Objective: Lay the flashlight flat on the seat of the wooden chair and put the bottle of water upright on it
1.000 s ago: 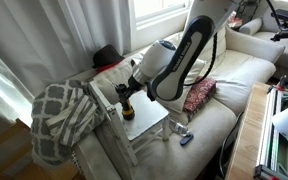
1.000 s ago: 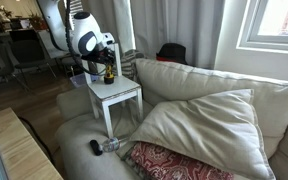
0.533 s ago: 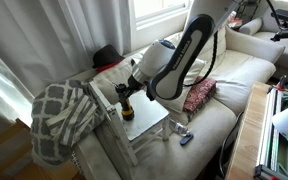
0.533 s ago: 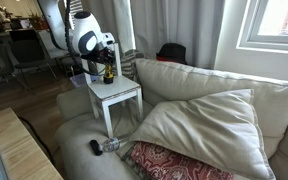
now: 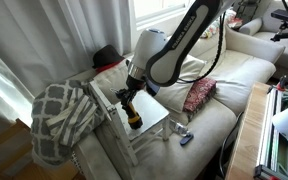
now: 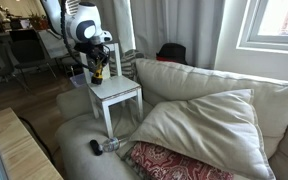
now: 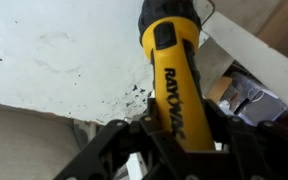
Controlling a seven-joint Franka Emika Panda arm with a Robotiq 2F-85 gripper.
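My gripper (image 5: 128, 101) is shut on the flashlight (image 5: 132, 117), a yellow cylinder with black ends, and holds it tilted just above the wooden chair's pale seat (image 5: 152, 120). In the other exterior view the gripper (image 6: 99, 64) holds the flashlight (image 6: 98, 73) over the seat's (image 6: 122, 93) far edge. In the wrist view the flashlight (image 7: 174, 85) runs up from between my fingers (image 7: 104, 150), black head on top, over the white seat (image 7: 54, 50). The bottle of water (image 6: 111, 145) lies on its side on the sofa cushion below the chair.
The chair stands on a cream sofa (image 6: 184, 90). A checkered blanket (image 5: 59, 115) hangs by the chair back. A red patterned pillow (image 5: 197, 95) and a large cream cushion (image 6: 199, 125) lie beside it. A small blue object (image 5: 184, 138) lies near the chair's legs.
My gripper has shifted a little over the seat with the flashlight in it, and the flashlight has gone from upright to tilted. The bottle has not moved.
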